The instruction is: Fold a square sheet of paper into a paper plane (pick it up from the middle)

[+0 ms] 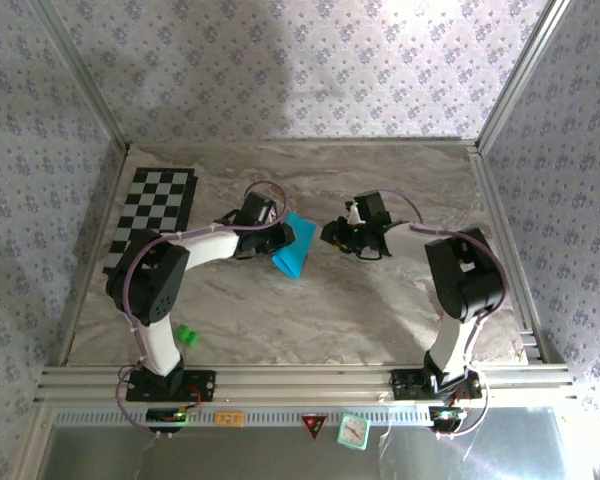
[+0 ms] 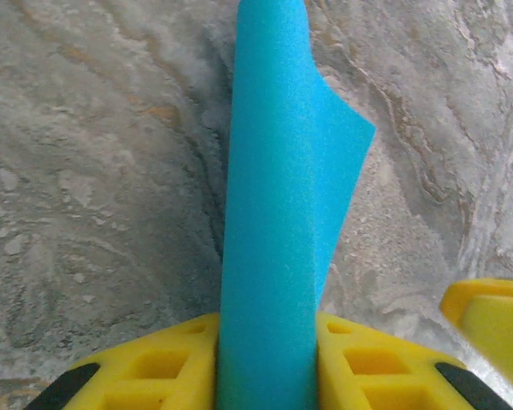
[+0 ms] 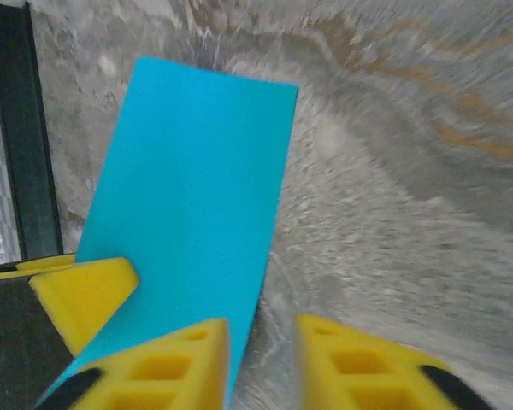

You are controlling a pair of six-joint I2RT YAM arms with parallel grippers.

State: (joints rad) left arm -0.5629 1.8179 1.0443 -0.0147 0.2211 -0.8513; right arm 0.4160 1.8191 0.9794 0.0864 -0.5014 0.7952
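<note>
Here's the thin, bright cyan-blue sheet of paper (image 1: 292, 250), plain and unmarked, near the middle of the marbled tabletop (image 1: 380, 310). It's no flat square now: it's doubled over. The left wrist view shows a rounded fold (image 2: 269, 213) running straight up the middle, with one pointed corner flaring out to the right. It's pinched between the yellow fingers of the left claw (image 2: 268, 350). The right wrist view shows its broad face as a clean, smooth oblong (image 3: 197, 188), tilted. Whether its lower tip touches the tabletop, I can't tell.
</note>
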